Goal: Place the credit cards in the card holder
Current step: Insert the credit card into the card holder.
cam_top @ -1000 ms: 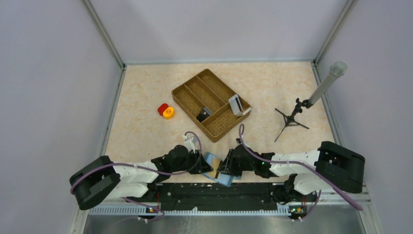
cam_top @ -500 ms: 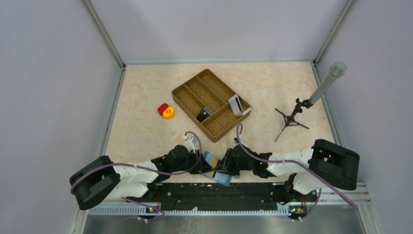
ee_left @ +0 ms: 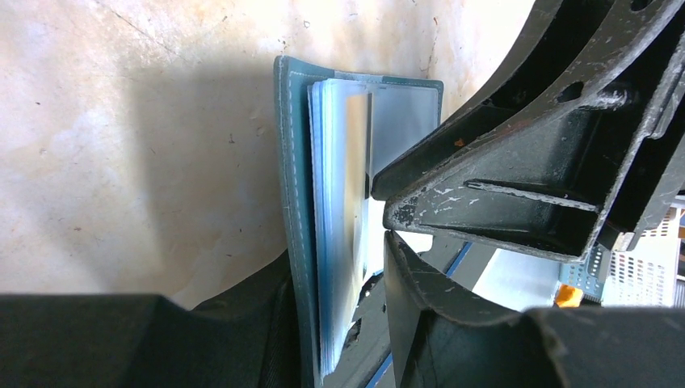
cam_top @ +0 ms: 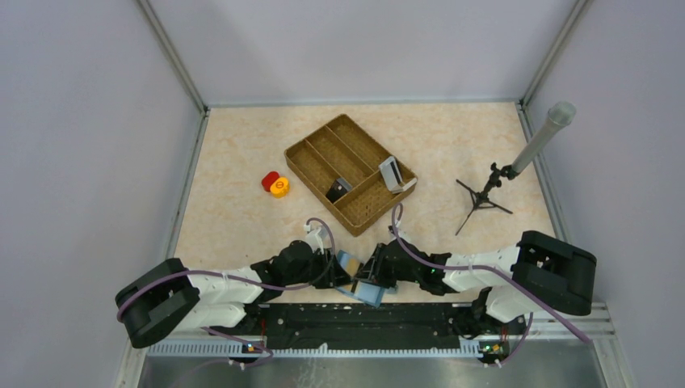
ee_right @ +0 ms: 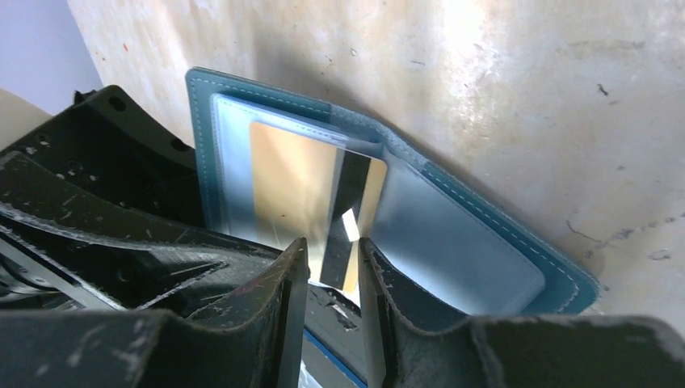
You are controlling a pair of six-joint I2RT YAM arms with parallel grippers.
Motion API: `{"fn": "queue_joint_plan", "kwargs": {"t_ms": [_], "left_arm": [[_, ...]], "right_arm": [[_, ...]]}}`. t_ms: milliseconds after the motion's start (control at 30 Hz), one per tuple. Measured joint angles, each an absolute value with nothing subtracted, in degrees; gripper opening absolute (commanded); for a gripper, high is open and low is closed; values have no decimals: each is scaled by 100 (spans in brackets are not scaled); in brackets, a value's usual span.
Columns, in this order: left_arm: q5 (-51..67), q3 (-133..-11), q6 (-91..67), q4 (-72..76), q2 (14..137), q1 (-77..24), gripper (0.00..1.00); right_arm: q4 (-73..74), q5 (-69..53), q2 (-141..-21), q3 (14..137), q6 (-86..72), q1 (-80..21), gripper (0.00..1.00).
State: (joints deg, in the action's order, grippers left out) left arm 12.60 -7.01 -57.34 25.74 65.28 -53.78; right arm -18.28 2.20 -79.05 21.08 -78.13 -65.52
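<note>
**Q:** Card holder (ee_left: 287, 178): where is it sitting?

**A:** It is held up, open, at the near edge of the desk (cam_top: 242, 162), between the two arms. The left tool (ee_left: 339, 323) is clamped on its left side.

**Q:** And the card?

**A:** It's a tan card (ee_right: 295, 186) with a dark stripe. The right tool (ee_right: 331, 252) is at its near end, jaws narrow. Its far end lies under the holder's clear sleeve (ee_right: 460, 242).

Woven tray (cam_top: 321, 164), red-yellow pieces (cam_top: 275, 184), tripod (cam_top: 483, 197)
</note>
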Motion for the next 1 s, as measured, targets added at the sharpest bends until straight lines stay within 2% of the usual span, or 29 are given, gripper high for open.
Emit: {"fn": "queue_joint_plan", "kwargs": {"t_ms": [300,400,733,833,1000], "left_arm": [[1258,-701,-5734,2569,6530,-5378,39],[1256,-701,-5736,2574,6543,-5378,36],[1170,-701,-5854,2534,6552,-5378,34],[1166,-701,-5859,2539,6565,-5380,25],[1166,-679,-5867,2602,6628,-5378,24]], "right_arm": [[-2370,246,-8001,2108,-7839,-6552,22],[-2425,252,-8064,2112,-7861,-6552,22],[-1317,637,-7120,2086,-8012,-6580,30],[-1326,639,-7159,1944,-8101,-6591,32],[-1457,587,-7524,1920,-8169,-6591,34]]}}
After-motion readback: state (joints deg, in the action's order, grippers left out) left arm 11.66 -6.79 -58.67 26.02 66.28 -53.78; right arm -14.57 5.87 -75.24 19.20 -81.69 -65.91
